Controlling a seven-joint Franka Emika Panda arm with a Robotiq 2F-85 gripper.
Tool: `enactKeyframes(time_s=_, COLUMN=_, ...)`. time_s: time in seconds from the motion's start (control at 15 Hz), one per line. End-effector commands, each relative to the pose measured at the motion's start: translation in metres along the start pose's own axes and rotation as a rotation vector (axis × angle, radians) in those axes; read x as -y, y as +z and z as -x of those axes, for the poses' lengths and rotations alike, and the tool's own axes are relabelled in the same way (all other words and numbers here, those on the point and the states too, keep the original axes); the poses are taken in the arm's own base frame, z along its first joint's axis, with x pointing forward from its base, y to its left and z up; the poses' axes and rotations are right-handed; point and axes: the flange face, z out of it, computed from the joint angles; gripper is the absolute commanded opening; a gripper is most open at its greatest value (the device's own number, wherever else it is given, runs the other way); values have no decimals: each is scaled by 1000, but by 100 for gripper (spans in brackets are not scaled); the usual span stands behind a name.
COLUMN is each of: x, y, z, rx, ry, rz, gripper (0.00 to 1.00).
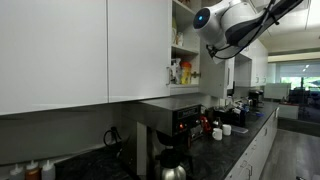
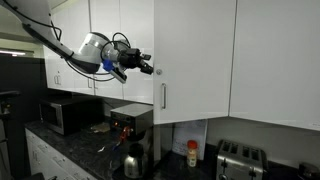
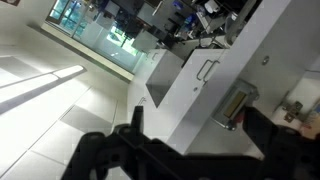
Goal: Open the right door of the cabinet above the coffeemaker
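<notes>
Door-opening step, judged partway done: right door, above the coffeemaker at the worktop's back edge, stands ajar, with shelf bottles exposed in an exterior view. Gripper sits at the door's free edge, above the handle; jaws look parted, gripping nothing. Next move, by judgement: sweep that edge outward about its hinges.

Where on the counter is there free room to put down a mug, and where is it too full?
Free: the dark counter strip in front of the microwave, and the counter's front edge beside the white mug. Crowded: around the coffeemaker, where the carafe stands before it, and the gap to the toaster, which holds a bottle.
</notes>
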Motion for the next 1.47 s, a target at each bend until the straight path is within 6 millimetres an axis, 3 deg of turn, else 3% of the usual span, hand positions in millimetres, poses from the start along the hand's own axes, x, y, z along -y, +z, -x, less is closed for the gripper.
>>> enactKeyframes(time_s=0.0, x=-8, y=23, z=-5, rx=24, ry=17, rz=88, gripper=100)
enactKeyframes(time_s=1.07, x=-48, y=91, z=-14, rx=154, ry=79, rz=268, gripper=100)
enactKeyframes(time_s=1.2, x=-36, y=79, z=-19, rx=141, ry=65, rz=203, gripper=100)
enactKeyframes(time_s=1.4, x=-4, y=36, z=-31, rx=87, ry=50, rz=41, gripper=100)
